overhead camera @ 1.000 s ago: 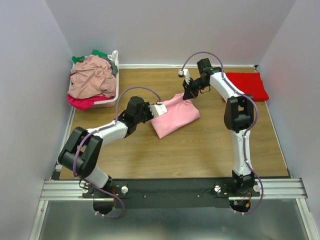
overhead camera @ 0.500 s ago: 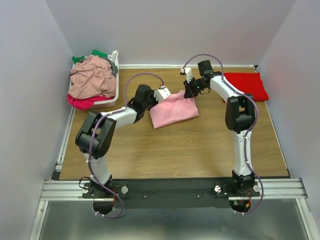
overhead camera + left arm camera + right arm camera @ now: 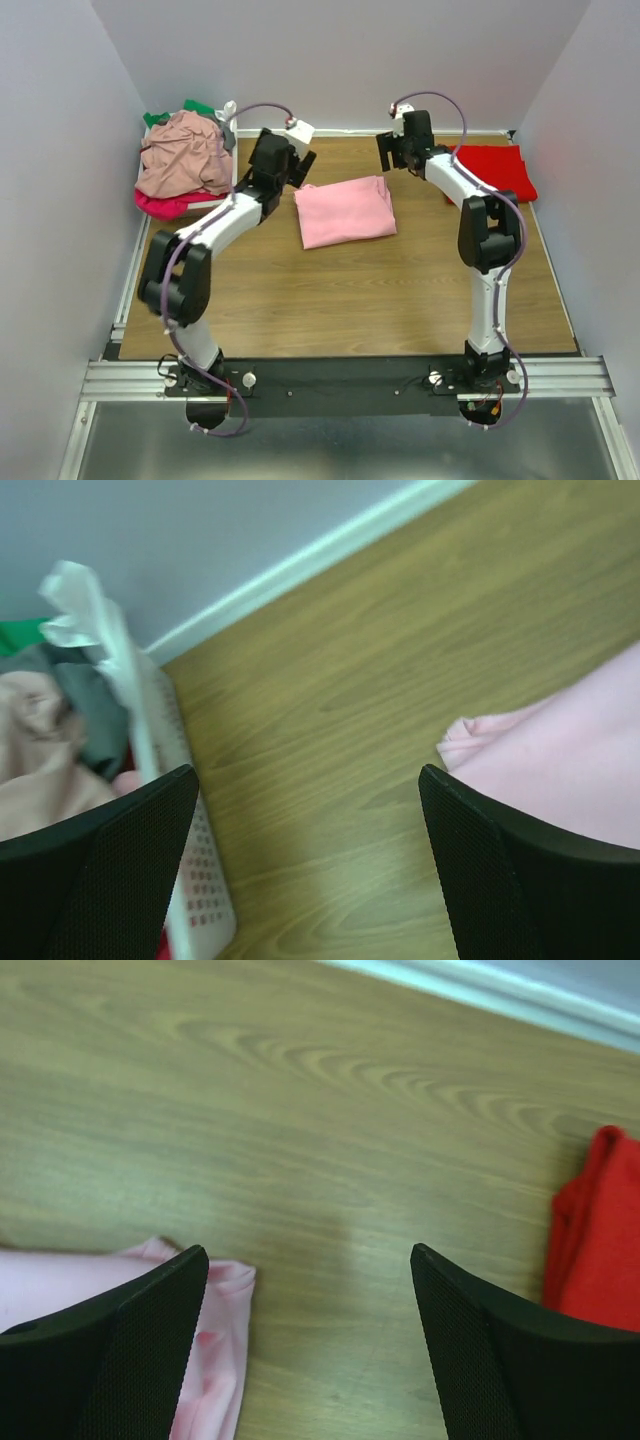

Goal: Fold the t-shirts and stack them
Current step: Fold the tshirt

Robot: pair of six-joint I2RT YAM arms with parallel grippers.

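Note:
A light pink t-shirt lies folded flat in the middle of the table, with nothing holding it. My left gripper hangs open just off its far left corner, and in the left wrist view that gripper has bare wood between its fingers, with the pink t-shirt's corner by the right finger. My right gripper is open beyond the far right corner; in the right wrist view it is also empty, with the pink t-shirt's corner at the left finger. A folded red t-shirt lies at the far right.
A white basket stands at the far left against the wall, heaped with dusty rose, magenta and green t-shirts. Walls close the table in at the back and on both sides.
Both grippers opened and let go of the pink t-shirt, then drew up and back toward the far wall. The shirt now lies flat and squarer to the table.

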